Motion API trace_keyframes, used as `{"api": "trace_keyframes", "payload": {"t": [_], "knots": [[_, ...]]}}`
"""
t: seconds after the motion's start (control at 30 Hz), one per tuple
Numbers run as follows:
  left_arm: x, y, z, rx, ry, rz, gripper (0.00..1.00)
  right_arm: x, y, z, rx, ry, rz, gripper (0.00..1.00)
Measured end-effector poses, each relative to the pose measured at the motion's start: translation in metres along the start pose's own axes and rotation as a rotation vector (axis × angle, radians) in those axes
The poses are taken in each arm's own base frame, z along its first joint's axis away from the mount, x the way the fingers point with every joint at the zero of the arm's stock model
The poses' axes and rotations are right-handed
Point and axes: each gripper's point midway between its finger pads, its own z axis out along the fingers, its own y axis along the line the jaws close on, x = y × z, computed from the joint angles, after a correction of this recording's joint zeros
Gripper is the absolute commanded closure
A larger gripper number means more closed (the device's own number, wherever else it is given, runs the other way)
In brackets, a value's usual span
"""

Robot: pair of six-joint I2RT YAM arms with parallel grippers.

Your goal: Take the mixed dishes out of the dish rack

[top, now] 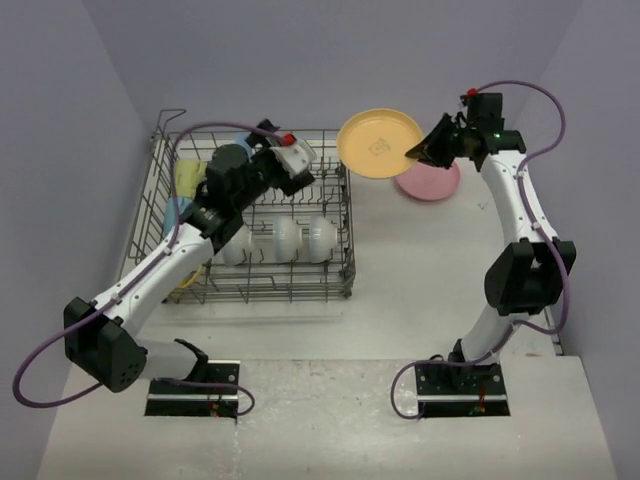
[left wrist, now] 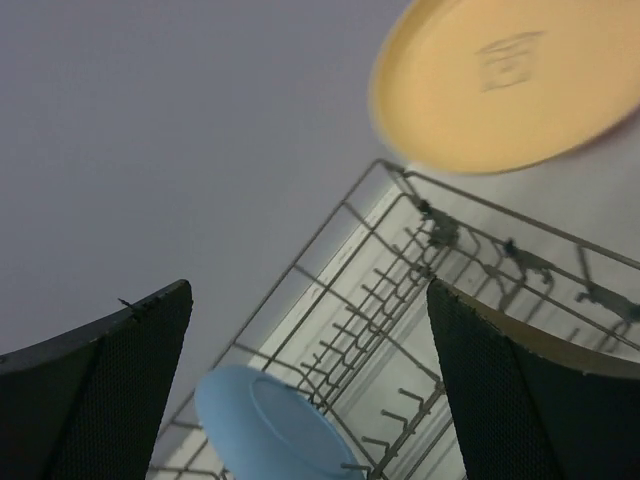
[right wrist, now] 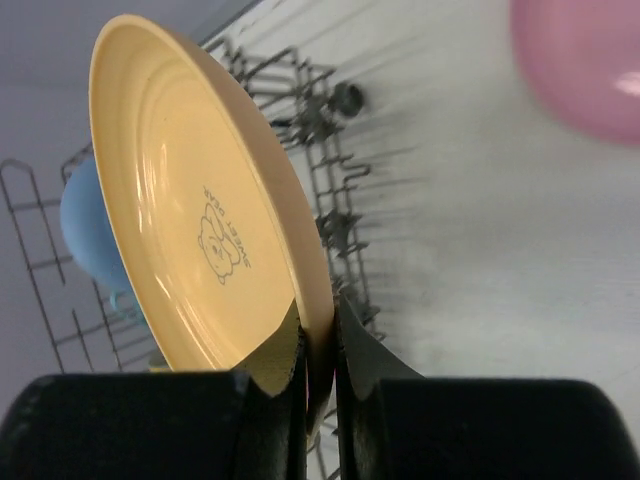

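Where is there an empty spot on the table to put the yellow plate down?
The yellow plate fits best on the bare table between the dish rack and the right arm, nearer than the pink plate. Inside the rack it is crowded: white bowls and the left arm.

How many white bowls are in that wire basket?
3, in a row in the dish rack: left bowl, middle bowl, right bowl. The left arm may hide more.

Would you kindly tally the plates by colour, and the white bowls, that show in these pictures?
Orange-yellow plate: 1
Pink plate: 1
Blue plate: 1
White bowls: 3
Total: 6
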Motion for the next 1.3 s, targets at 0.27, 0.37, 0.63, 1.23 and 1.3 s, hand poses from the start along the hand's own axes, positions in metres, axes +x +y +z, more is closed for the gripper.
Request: {"api": "trace_keyframes", "payload": {"t": [0.27, 0.37, 0.63, 1.23, 1.3], "knots": [[0.083, 0.118, -0.041, -0.412, 0.073, -0.587, 0.0, -0.069, -0.138, 0.045, 0.295, -0.156, 0.14, 1.0], [0.104, 0.133, -0.044, -0.423, 0.06, -0.747, 0.0, -0.068, -0.167, 0.061, 0.372, -0.153, 0.181, 1.0], [0.163, 0.119, -0.035, -0.332, 0.115, -0.994, 0.0, -0.087, -0.227, 0.078, 0.41, -0.198, 0.359, 1.0], [0.162, 0.101, -0.029, -0.24, 0.116, -1.013, 0.0, -0.088, -0.256, 0.108, 0.391, -0.191, 0.406, 0.32], [0.164, 0.099, -0.029, -0.238, 0.125, -1.017, 0.0, -0.091, -0.253, 0.109, 0.379, -0.199, 0.401, 0.25]]}}
